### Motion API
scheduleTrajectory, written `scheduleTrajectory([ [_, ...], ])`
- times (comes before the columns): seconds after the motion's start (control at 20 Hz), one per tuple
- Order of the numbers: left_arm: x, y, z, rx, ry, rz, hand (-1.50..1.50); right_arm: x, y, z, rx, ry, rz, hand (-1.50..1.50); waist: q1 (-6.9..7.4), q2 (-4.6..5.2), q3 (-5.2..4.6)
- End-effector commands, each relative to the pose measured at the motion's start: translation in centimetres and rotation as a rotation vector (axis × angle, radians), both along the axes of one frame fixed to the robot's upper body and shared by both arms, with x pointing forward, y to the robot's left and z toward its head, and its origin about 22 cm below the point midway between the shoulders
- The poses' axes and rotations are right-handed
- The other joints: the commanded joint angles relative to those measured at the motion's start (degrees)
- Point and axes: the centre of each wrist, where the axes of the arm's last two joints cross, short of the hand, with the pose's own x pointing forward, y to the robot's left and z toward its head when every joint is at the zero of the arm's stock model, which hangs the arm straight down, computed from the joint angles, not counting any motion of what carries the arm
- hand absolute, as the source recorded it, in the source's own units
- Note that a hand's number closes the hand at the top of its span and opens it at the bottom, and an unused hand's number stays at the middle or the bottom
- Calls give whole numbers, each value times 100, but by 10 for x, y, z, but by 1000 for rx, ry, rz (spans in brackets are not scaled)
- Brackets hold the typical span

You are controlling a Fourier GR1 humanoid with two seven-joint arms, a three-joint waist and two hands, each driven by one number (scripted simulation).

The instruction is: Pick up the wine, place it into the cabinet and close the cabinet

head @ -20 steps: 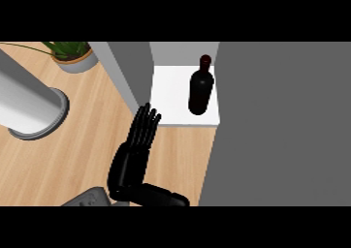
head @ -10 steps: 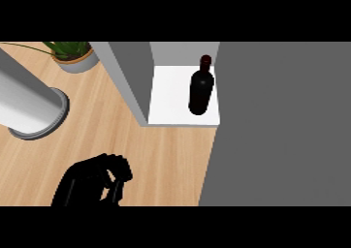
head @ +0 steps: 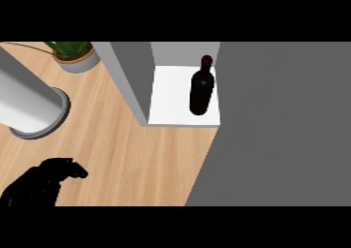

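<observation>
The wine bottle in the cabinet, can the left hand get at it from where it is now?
Probably yes. The wine bottle stands upright on the white shelf, whose front opens toward the counter, and bare wood lies between it and the curled left hand. The grey side wall may crowd the approach.

The wine bottle (head: 201, 92) is dark, almost black, with a slim neck topped by a dark red cap at its far end and a wider body toward the near side. It stands upright on the white floor of the cabinet (head: 171, 104), at the right of that white surface, just beside the large grey panel that fills the right of the view. The cabinet is a grey box with a white interior; its left wall runs from far to near as a grey slab, and a grey back wall shows behind the bottle's neck. The compartment is open, the bottle in plain view inside.
</observation>
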Motion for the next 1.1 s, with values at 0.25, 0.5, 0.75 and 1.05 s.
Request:
scheduleTrajectory([
  [0.25, -17, 54, 6, -30, 6, 103, -150, -41, 56, 20, -61, -29, 136, 150, 68, -45, -19],
  [0.5, -14, 82, 16, -25, -5, 116, -150, -40, 86, 20, -33, -48, 91, 150, 124, -31, -21],
  [0.75, -28, 104, 9, -11, 1, 116, -150, -31, 101, 21, 26, -95, -18, 150, 215, -43, -27],
  [1.05, -32, 132, 13, 3, -9, 112, -150, -11, 114, 27, 96, -118, -134, 150, 249, 9, -20],
])
